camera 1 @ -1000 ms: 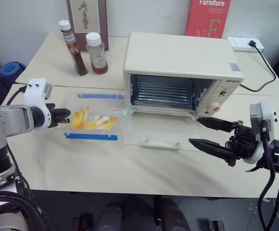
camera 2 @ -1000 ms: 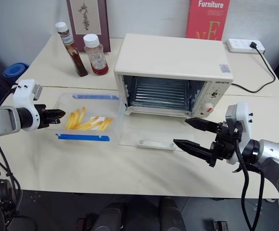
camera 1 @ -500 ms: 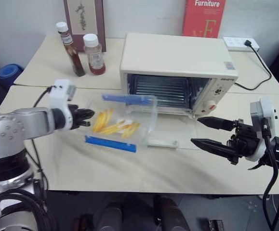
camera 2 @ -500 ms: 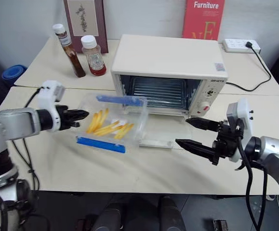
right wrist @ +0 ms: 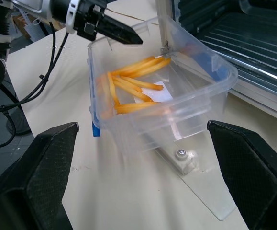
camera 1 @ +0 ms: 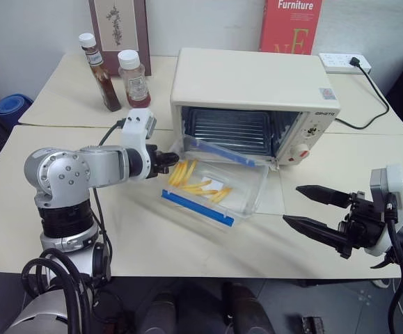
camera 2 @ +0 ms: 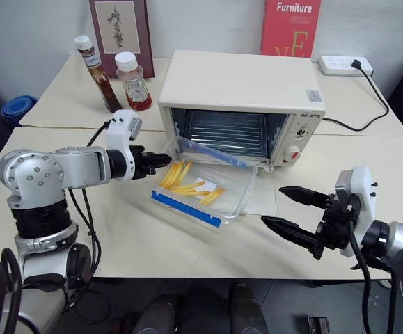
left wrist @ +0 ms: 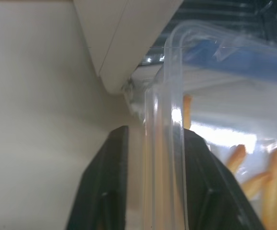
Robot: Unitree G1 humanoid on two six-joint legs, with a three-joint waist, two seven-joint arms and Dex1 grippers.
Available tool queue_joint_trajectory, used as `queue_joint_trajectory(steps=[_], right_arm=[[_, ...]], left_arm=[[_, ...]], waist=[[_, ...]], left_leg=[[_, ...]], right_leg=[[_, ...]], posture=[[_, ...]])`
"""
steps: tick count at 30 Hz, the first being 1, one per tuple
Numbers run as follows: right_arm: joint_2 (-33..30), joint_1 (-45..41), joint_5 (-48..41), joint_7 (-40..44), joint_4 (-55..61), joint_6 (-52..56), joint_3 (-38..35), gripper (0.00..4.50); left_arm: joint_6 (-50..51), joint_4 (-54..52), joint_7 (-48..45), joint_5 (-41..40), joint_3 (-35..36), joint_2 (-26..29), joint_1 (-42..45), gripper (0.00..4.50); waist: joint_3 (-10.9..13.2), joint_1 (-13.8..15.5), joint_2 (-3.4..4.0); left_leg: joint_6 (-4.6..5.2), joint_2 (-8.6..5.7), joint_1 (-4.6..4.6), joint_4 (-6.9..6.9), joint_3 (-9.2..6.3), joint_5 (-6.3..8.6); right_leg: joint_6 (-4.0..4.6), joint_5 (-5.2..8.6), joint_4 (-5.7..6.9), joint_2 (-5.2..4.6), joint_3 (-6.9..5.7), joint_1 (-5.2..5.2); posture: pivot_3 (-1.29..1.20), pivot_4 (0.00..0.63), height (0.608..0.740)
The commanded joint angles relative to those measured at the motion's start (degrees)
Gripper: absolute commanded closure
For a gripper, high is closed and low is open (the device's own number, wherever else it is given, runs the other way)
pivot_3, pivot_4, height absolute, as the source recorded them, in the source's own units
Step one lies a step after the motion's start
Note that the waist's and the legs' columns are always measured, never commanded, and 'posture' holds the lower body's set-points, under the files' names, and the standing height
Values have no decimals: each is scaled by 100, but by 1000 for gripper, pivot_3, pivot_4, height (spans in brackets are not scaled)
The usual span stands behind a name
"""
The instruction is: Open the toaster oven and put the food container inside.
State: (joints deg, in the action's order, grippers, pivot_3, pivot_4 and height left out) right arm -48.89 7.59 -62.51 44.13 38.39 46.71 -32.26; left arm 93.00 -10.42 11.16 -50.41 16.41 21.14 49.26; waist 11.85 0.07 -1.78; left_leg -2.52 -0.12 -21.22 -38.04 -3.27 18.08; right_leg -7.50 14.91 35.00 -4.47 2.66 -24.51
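Container's on the toaster oven's dropped door, my left gripper loosely straddling the food container's rim, right gripper wide and empty, so I reckon it could skew off the door.

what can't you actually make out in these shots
- Whether the left claw is pinching the food container: left wrist view, its fingers straddle the clear wall, contact unclear.
- Most of the toaster oven door: eye views, the container lies over it.
- The dials' markings: eye views, too small.
- The red book's upper end: cut off by the top edge.
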Motion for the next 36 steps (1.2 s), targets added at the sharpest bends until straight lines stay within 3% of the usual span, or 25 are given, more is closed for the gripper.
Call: queue_joint_trajectory(steps=[1, 6, 12, 14, 19, 22, 26, 28, 31, 36], right_arm=[[-5, 48, -33, -28, 135, -199, -245, 0], [-42, 73, -10, -22, 63, -265, -193, 0], [-109, -50, -308, -56, 44, -166, -112, 0], [-112, -144, -598, -141, 122, -99, -29, 394], [-103, -369, -1136, -400, 391, 18, 409, 1962], [-62, -441, -1187, -527, 506, 24, 779, 2967], [-65, -502, -993, -562, 711, 46, 1392, 4339], [-94, -586, -555, -632, 756, 36, 1817, 4500], [0, -858, 0, -700, 563, 38, 2462, 4500], [232, -1145, 563, -610, 208, -138, 2967, 4500]], left_arm=[[-50, 12, -2, -134, 382, -18, 114, 1832], [-50, -289, -724, -1226, 793, 277, -142, 483], [-346, -659, -2138, -2115, 1410, 1035, -621, 483], [-641, -635, -2998, -2165, 1435, 1514, -966, 430], [-2061, -648, -5699, -1319, 596, 2983, -1930, 1648], [-3040, -428, -6877, -558, -99, 3611, -2208, 2604], [-4359, -152, -8028, 594, -1092, 4161, -2262, 3854], [-5044, -16, -8419, 1298, -1644, 4353, -2229, 4473], [-5950, 407, -8684, 2256, -2351, 4279, -1967, 4473], [-6493, 927, -8724, 2936, -2823, 3767, -1460, 4473]], waist=[[0, -10, 0], [0, -13, 0], [0, -27, 1], [-1, -28, 2], [0, -30, 4], [0, 9, 4], [1, -11, 5], [1, -15, 6], [2, -36, 7], [2, -18, 6]], left_leg=[[0, 0, -1, 0, 1, 0], [0, 0, -1, 0, 1, 0], [-1, 1, 0, 0, 2, 0], [-2, 2, 3, 1, 4, 0], [-2, 5, 9, 5, 9, 0], [2, 4, 5, 6, 9, 1], [16, 3, 1, 8, 13, 7], [20, 5, 0, 11, 15, 10], [25, 7, 0, 11, 24, 13], [30, 8, -5, 9, 24, 15]], right_leg=[[0, 0, -1, 0, 1, -1], [0, 0, -1, 0, 1, -1], [2, 1, -2, 0, 2, -2], [5, 3, 0, 0, 2, -1], [34, 18, 0, 1, 0, -3], [99, 54, -12, 0, 2, 1], [102, 56, -23, -2, 6, 2], [97, 53, -27, -2, 6, 1], [85, 47, -26, -2, 7, -4], [32, 18, -25, 1, 6, -5]], posture=[[0, 150, 740], [0, 150, 740], [0, 150, 740], [0, 150, 740], [0, 150, 740], [0, 150, 740], [0, 150, 740], [0, 150, 740], [0, 150, 740], [0, 150, 740]])
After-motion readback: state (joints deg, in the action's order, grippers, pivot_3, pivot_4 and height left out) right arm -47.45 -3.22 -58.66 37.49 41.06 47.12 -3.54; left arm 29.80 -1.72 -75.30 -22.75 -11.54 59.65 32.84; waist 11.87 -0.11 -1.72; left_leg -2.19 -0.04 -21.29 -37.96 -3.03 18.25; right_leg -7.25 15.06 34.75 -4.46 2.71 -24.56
